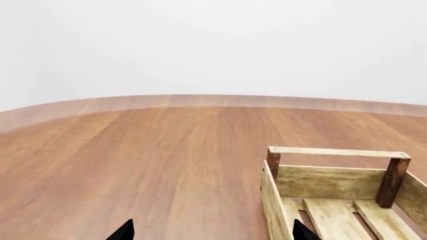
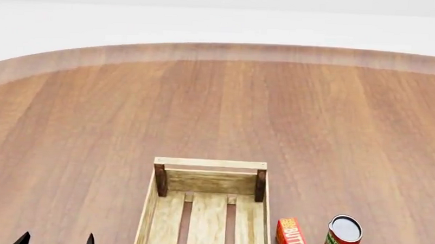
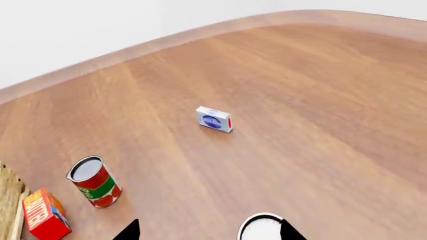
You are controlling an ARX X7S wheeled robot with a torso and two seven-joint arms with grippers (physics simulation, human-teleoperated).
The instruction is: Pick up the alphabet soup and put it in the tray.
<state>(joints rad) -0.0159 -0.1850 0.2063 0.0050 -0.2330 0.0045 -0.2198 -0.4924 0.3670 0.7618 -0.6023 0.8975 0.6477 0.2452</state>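
- Far left, head view: your left gripper [image 2: 56, 240] shows only two dark fingertips at about 7 o'clock, spread with bare wood between them, holding nothing, well to the left of the crate's left wall.
- Centre: the tray [image 2: 210, 163], a light-wood slatted crate with darker corner posts, sits at 6 o'clock on the round wooden table [image 2: 218, 111]. The part of its floor in view holds nothing, so the delivery is not done.
- Right of the tray: a red butter box [image 2: 292, 237] stands just beside the crate's right wall, and a red-and-green can [image 2: 342, 235] stands near it, at about 5 o'clock. Neither is your target.
- Right wrist view: a small white-and-blue box [image 3: 214, 119] lies well apart from the others, out on open table.
- Right wrist view, lower edge: your right gripper [image 3: 208, 231] has its fingertips spread wide. A pale round lid, judged to be the alphabet soup [image 3: 260, 228], sits between them; whether a finger touches it cannot be told, and its label is hidden.
- Progress: early. Gripping, lifting, carrying towards the tray and releasing all appear to remain.
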